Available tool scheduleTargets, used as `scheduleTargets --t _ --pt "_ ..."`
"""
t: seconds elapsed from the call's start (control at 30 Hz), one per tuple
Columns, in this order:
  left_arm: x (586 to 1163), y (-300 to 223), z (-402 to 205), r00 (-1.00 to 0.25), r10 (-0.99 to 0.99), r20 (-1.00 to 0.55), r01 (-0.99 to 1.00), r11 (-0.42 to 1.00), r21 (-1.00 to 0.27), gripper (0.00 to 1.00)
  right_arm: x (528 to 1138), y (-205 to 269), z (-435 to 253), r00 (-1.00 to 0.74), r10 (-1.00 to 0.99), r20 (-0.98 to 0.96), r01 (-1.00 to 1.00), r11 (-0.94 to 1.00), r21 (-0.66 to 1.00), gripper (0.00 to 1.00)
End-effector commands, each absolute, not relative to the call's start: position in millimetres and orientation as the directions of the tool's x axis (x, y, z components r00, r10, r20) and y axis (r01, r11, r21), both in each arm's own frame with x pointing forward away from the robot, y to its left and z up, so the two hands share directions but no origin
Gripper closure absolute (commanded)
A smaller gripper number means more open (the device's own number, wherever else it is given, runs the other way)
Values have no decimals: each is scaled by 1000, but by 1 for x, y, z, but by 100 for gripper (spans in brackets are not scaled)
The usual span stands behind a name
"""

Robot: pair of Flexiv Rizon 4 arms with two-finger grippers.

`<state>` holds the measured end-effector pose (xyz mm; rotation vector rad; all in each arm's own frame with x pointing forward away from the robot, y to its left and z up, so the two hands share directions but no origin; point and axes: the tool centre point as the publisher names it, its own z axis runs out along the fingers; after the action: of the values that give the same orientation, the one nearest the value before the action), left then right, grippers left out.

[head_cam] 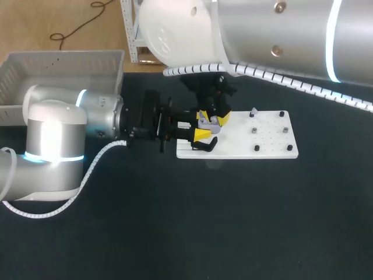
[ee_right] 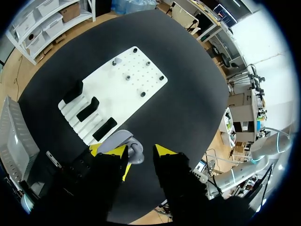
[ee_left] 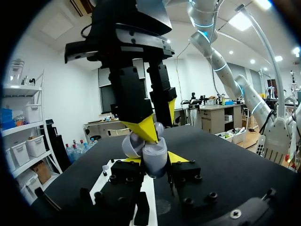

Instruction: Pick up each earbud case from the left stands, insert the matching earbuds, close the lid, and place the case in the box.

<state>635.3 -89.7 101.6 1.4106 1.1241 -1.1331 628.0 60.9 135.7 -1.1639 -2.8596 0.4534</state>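
My left gripper point(head_cam: 198, 132) is shut on a lavender earbud case point(head_cam: 207, 121), held just above the left end of the white board point(head_cam: 274, 153). In the left wrist view its yellow tips flank the case point(ee_left: 155, 159), whose lid point(ee_left: 131, 144) looks swung open to one side. My right gripper point(ee_left: 159, 123) is opening at the case from above. In its own view the right gripper point(ee_right: 137, 151) is open: the case point(ee_right: 121, 140) lies against one finger, with a gap to the other. One small pale piece sits by a peg at the board's back edge.
Three black stands point(ee_right: 88, 109) line the board's near end, and one stand point(head_cam: 205, 146) shows under the grippers. Dark pegs point(head_cam: 289, 148) dot the board's right half. A pale box point(head_cam: 58, 73) stands at the table's back left, behind my left arm.
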Motion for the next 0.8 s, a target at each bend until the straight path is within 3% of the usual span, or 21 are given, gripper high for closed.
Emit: scheduleTargets --t 0.03,0.3,0.5,0.6,0.63,0.67,0.77,0.8 --pt "634 -91 102 143 80 -986 985 -105 135 100 621 62 147 -732 671 -120 678 697 -236 0" --pt "634 -91 102 143 80 -986 985 -105 135 100 599 57 185 -756 633 -164 650 755 -84 0" --pt "634 -91 102 143 80 -986 985 -105 135 100 593 31 202 -808 557 -191 548 830 103 39" --pt "634 -91 102 143 80 -986 985 -105 135 100 597 17 208 -845 498 -196 464 864 195 40" --pt "634 -91 102 143 80 -986 985 -105 135 100 602 10 208 -860 480 -170 441 870 222 37" --pt "634 -91 102 143 80 -986 985 -105 135 100 606 5 208 -871 462 -164 418 875 244 29" --pt "634 -91 102 143 80 -986 985 -105 135 100 619 -7 208 -896 420 -145 368 884 287 45" --pt "634 -91 102 143 80 -986 985 -105 135 100 624 -11 208 -900 411 -145 356 885 300 46"
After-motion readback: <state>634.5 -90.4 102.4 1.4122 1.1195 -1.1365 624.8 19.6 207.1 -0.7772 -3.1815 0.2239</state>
